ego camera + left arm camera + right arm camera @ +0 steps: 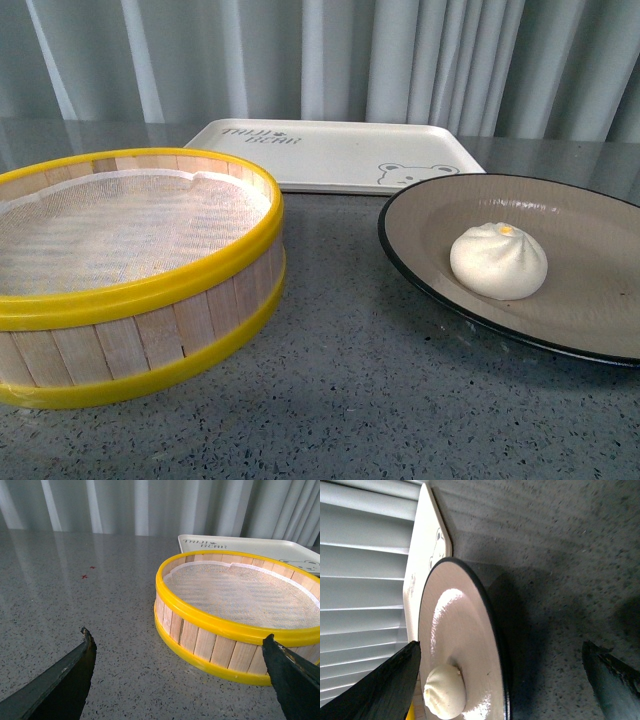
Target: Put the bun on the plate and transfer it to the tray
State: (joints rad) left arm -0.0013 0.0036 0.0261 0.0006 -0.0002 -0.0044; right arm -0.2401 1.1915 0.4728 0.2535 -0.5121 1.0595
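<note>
- bun [498, 261] sits on the plate [600, 205], inside the beige well, a bit left of the middle; upright, pleats and yellow dot on top; first half of the task looks done
- plate is on the desk [380, 410], near right; its right side is cut off in the front view
- tray [330, 160] lies flat at the far middle; plate's far-left rim is just beside the tray's bear corner; cannot tell if they touch
- steamer basket [130, 330] stands near left, only its mesh liner showing inside; apart from the plate
- left jaws: spread wide, holding nothing; low over the desk, facing the basket's side
- right jaws: spread wide, holding nothing; facing the plate's rim from the side, not touching it
- step in hand, judged: grip the plate and carry it to the tray
- risk: bun is loose on a shallow, smooth plate; any tilt during the lift could make it roll or slide off
- risk: rim is thin and sloped; a shallow bite could slip, and a one-sided hold would let the far side sag
- risk: tray is so close that a low carry could knock its edge and shove it away
- risk: left arm could clip the basket if it swings across
</note>
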